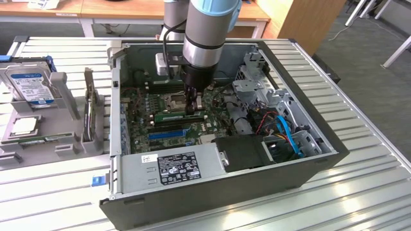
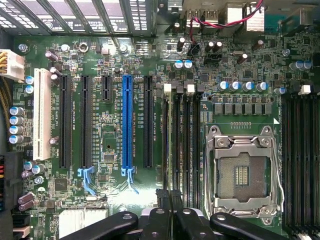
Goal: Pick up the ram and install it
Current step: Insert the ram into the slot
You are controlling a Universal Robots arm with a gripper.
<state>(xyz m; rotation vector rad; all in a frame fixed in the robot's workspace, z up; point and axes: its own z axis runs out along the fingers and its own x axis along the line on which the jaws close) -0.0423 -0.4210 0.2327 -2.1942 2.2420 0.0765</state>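
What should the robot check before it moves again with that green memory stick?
1. Hand gripping the ram: ok, fingers closed on it.
2. Ram lying along the memory slots: ok.
3. Ram pushed fully down: cannot tell.
4. Slot latches open: cannot tell.
5. Red wires away from the slots: ok.

No text can be read with certainty. The power supply (image 1: 174,168) carries a black printed label and a small white sticker, both too fine to read. The hard drive (image 1: 29,84) label is illegible. White lettering beside the blue slot (image 2: 127,122) is blurred. Markings on the ram (image 1: 172,116) are indiscernible.
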